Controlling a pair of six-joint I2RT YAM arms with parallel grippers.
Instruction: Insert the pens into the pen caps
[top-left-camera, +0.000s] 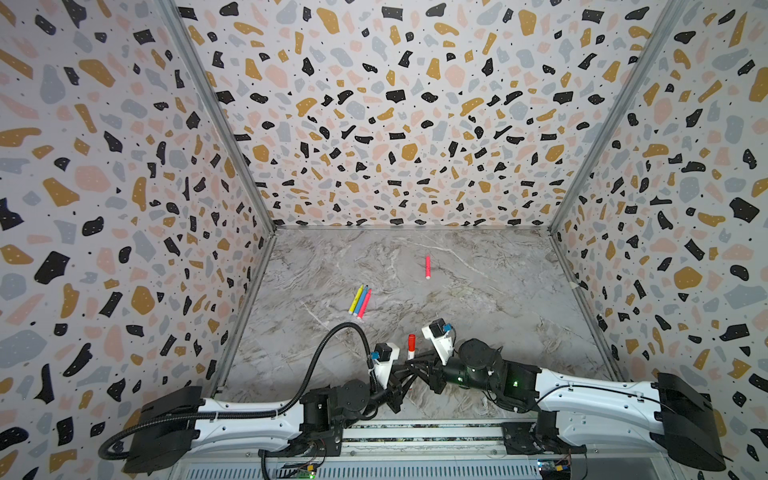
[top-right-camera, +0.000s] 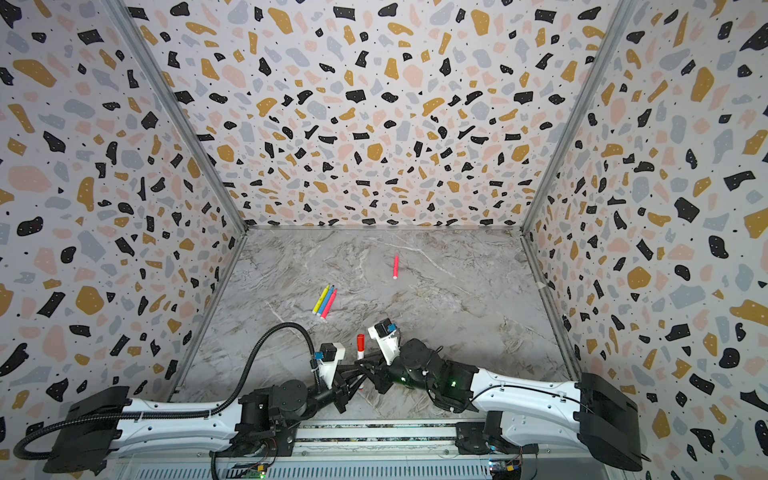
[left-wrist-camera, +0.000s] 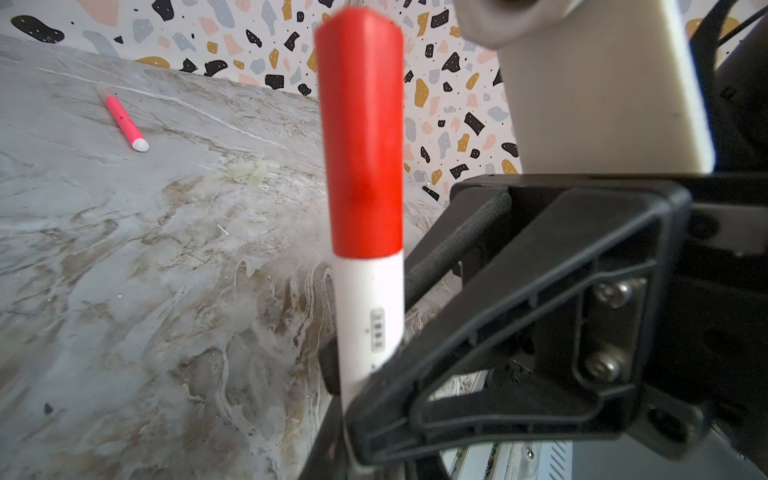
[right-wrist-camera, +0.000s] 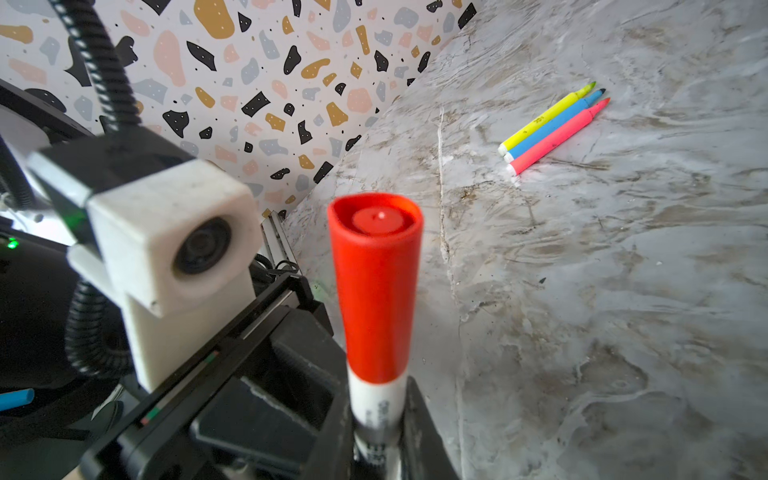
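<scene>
The white pen is at the near middle of the table, between the two arms, with its red cap seated on the top end. The left claw is clenched on the lower part of the white barrel. The right claw reaches in from the right and is clamped on the same barrel just below the cap, a finger pressed on either side. Well beyond them, left of the middle, a yellow pen, a blue pen and a pink pen lie side by side, touching, with their bare tips pointing to the far side. A second pink pen lies alone farther back, right of the middle. The left wrist view shows a few small pale, see-through caps lying together on the table, nearer than that lone pen.
</scene>
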